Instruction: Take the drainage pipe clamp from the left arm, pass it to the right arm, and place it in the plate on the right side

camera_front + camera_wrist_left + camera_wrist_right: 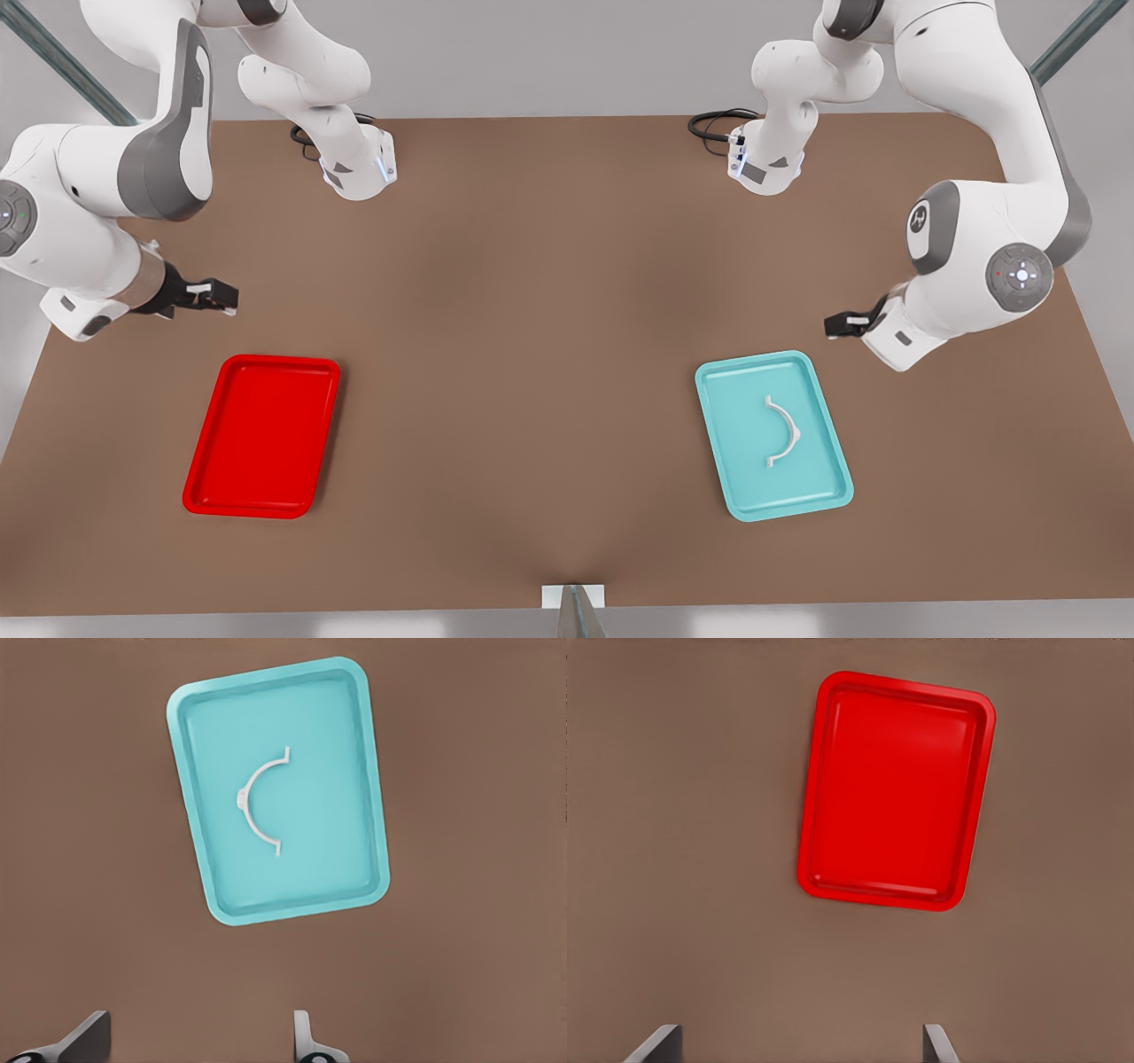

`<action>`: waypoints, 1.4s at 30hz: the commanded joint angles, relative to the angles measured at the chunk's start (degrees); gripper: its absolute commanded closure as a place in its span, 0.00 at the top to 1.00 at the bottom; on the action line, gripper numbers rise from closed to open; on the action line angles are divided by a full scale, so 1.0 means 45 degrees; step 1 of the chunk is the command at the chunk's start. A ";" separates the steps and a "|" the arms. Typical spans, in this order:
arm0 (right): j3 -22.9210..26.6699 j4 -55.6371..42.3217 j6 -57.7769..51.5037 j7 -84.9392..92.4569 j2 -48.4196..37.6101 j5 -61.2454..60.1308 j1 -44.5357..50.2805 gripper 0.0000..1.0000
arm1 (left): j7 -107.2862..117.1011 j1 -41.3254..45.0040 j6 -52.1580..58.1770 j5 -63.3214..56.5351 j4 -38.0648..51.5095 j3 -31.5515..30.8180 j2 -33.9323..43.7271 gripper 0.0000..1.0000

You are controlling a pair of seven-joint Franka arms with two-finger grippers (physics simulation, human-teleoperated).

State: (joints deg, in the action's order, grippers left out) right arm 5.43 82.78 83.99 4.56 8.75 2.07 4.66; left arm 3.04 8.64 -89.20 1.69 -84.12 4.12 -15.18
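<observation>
My left pincer [831, 324] and right pincer [226, 297] hover released; the drainage pipe clamp [781, 431] looks light, stiff, slippery, so I'd pinch its mid-arc.

Both wrist views cut off their grippers, left gripper [199, 1041] and right gripper [799, 1045], showing fingertips alone; both arms' upper links run off the front view.

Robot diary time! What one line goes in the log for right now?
clamp: lying in teal tray | red plate: bare | left gripper: open, above table near teal tray | right gripper: open, near red plate
</observation>
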 commanded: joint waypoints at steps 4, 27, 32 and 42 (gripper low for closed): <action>-0.0014 0.0023 0.0495 0.0372 0.0027 -0.0069 0.0077 1.00 | -0.0090 -0.0006 -0.2499 0.0797 -0.0037 0.0002 -0.1216 1.00; 0.0025 0.0297 0.0495 0.0353 0.0086 0.0146 0.0819 1.00 | -0.9426 -0.0592 -1.0098 0.0445 -0.0194 -0.0564 -0.7155 1.00; 0.0025 0.0375 0.0495 0.0353 0.0105 0.0146 0.0819 1.00 | -0.9348 -0.0611 -1.0118 0.0797 -0.0194 -0.0642 -0.7272 0.64; 0.0005 0.0492 0.0456 0.0372 0.0105 0.0165 0.0819 1.00 | -0.9192 -0.0611 -1.0236 0.0660 -0.0194 -0.0740 -0.7526 0.54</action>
State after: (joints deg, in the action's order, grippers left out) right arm 5.43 84.97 86.20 5.96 9.28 2.83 8.35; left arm -32.27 5.86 -134.75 4.96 -85.02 0.79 -49.02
